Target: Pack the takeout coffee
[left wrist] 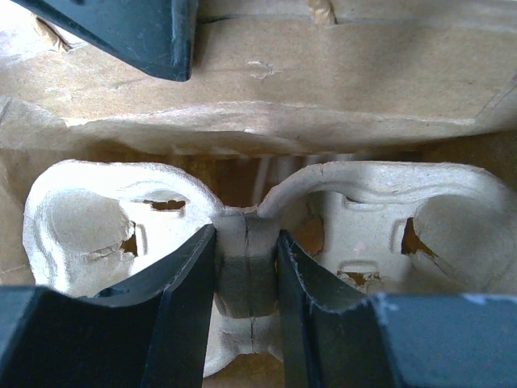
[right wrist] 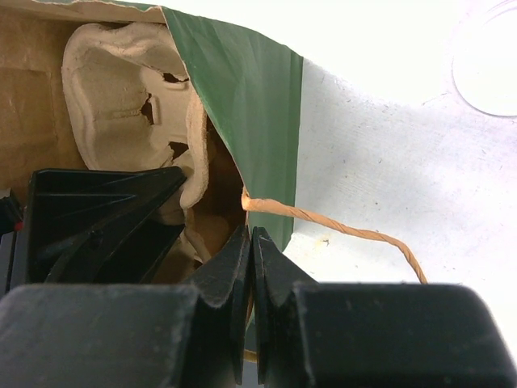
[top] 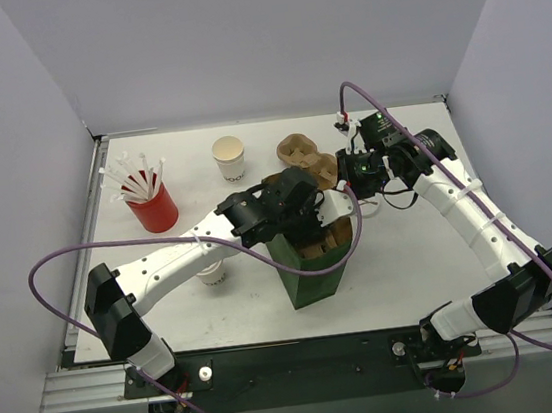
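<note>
left gripper [left wrist: 246, 242] pinches the pulp carrier [left wrist: 89, 210] inside the green bag [right wrist: 250, 105], right gripper [right wrist: 251, 238] clamping its rim.

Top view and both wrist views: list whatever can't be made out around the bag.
Top view: left arm covers most of the cup beneath it; contents unknown.
Left wrist view: carrier hides the bag bottom.
Right wrist view: round white thing cut by the edge, washed out.
Right wrist view: right fingers cover any pinch on the bag wall.

The white cup [top: 230, 158] stands upright between the red straw cup [top: 154, 209] and a brown pulp carrier [top: 304, 154].
</note>
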